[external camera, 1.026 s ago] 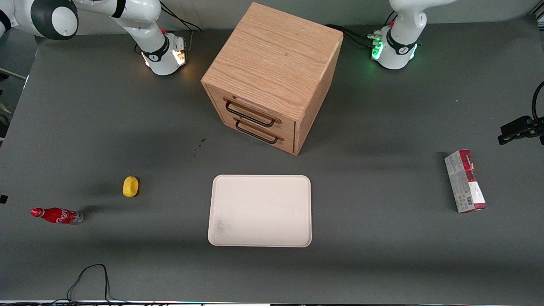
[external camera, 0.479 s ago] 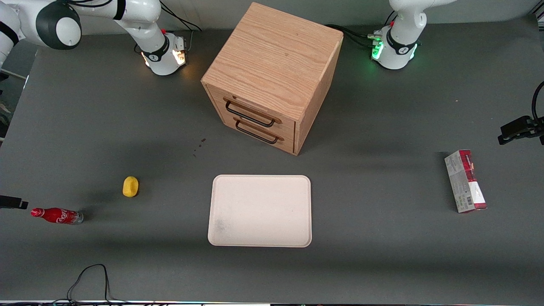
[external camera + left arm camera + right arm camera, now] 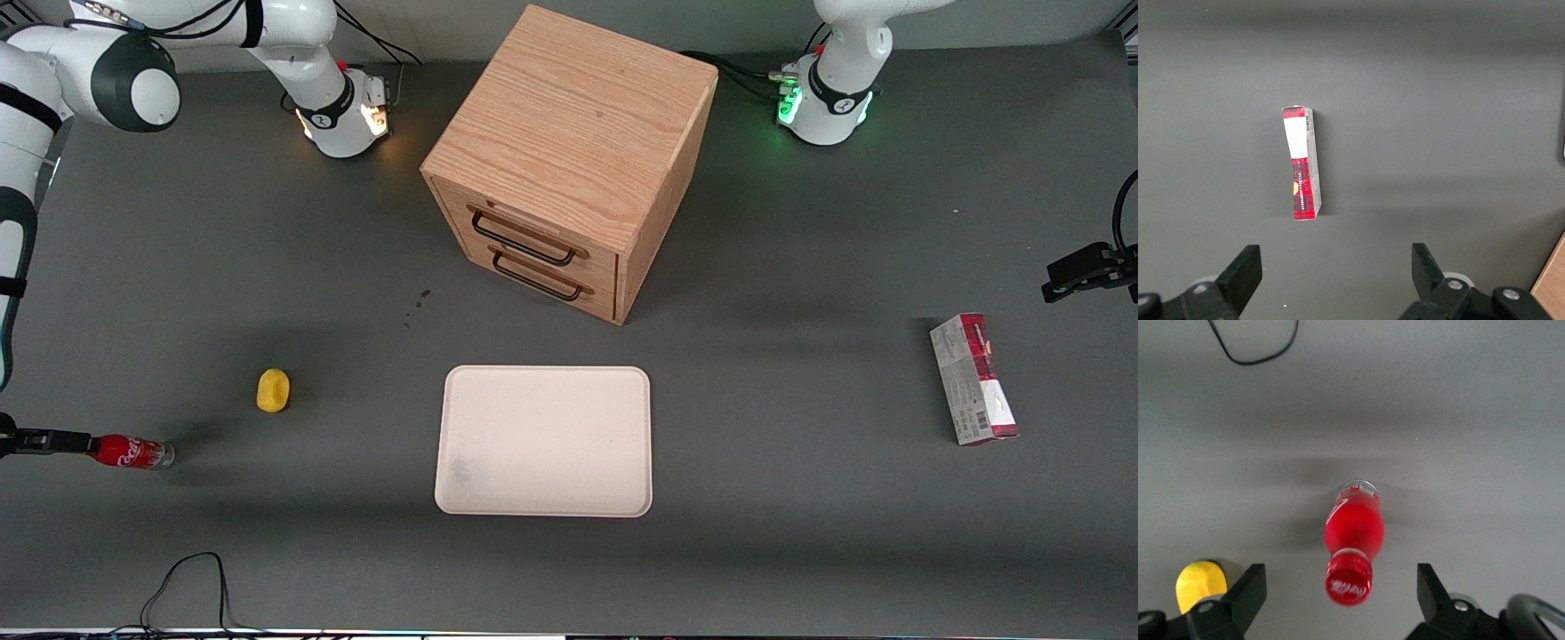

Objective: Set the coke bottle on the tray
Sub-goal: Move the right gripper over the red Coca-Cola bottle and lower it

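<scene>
We see the coke bottle [image 3: 1353,540] standing on the worktop [image 3: 800,533] toward the working arm's end, well apart from the tray [image 3: 543,440] — a yellow object [image 3: 273,390] lies near it. Our hand [image 3: 1338,600] hovers above the bottle, fingers [image 3: 1248,590] spread wide.

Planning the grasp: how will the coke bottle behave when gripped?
The coke bottle stands upright, tall and slim, so a nudge probably tips it. Its round, glossy body may roll or slip. The open end effector hovers above its cap.
</scene>
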`<act>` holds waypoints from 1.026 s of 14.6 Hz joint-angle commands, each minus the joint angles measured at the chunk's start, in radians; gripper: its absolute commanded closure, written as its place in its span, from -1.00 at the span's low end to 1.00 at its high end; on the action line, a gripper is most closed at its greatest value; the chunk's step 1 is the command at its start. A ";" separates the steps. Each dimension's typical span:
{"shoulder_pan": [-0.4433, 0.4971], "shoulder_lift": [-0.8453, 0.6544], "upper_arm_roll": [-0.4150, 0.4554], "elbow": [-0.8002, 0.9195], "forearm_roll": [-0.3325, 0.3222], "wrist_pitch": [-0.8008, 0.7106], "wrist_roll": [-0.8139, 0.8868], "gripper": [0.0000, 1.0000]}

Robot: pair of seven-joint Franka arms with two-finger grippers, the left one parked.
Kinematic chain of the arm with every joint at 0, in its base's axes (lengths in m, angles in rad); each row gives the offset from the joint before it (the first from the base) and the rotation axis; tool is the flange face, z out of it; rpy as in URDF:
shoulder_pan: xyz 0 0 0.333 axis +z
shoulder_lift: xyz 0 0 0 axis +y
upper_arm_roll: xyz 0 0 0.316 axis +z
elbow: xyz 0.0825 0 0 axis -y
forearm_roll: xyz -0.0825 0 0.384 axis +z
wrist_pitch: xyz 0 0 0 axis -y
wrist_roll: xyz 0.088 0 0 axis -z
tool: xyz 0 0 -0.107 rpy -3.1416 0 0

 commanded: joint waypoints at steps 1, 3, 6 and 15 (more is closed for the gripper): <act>-0.005 0.019 0.001 0.012 -0.023 0.005 -0.027 -1.00; -0.004 0.015 0.001 0.004 -0.040 0.005 -0.030 -1.00; -0.008 0.015 0.001 -0.020 -0.040 0.008 -0.033 -1.00; -0.002 0.010 0.001 -0.031 -0.038 0.045 -0.034 -0.57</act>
